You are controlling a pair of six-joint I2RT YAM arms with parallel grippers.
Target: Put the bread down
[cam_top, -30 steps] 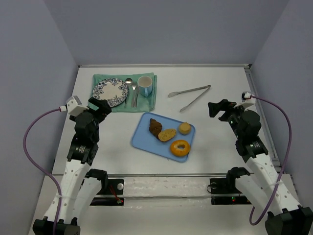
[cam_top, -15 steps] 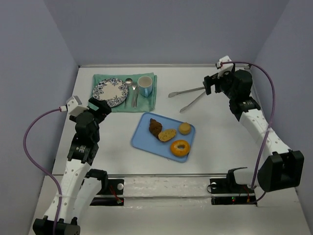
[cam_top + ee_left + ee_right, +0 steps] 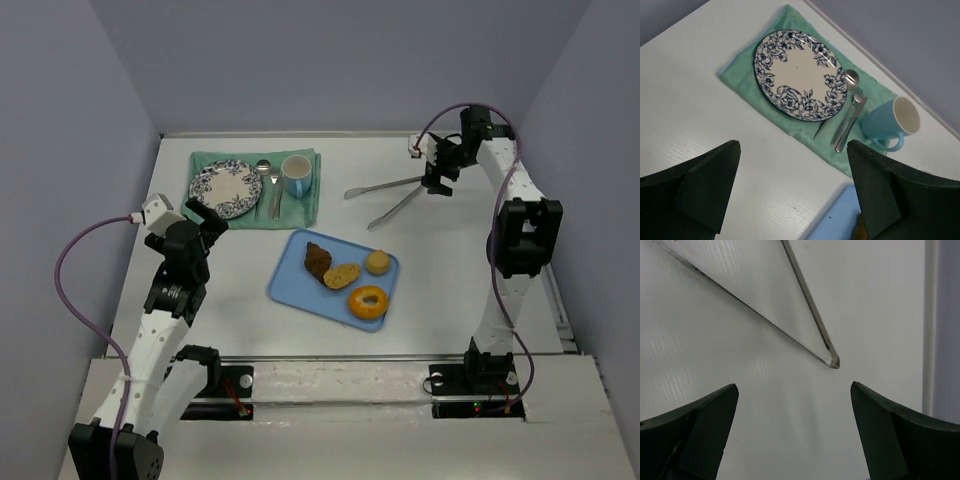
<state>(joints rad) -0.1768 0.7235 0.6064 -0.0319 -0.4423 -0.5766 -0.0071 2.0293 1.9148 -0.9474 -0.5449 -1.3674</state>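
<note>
The bread, a small round golden bun, lies on the right side of a blue tray in the middle of the table. My left gripper hovers open left of the tray, near the plate; in the left wrist view this gripper has nothing between its fingers. My right gripper is far back on the right, open, just above the hinged end of the metal tongs. In the right wrist view the tongs run ahead of the open right gripper. The bread is not in either wrist view.
An orange bagel, an oval tan slice and a dark brown piece share the tray. A flowered plate, cutlery and a blue cup sit on a green cloth at the back left.
My right arm has swung from the table's right side down and back to the tongs' hinged end. The left arm has shifted only slightly. The food has not moved.
</note>
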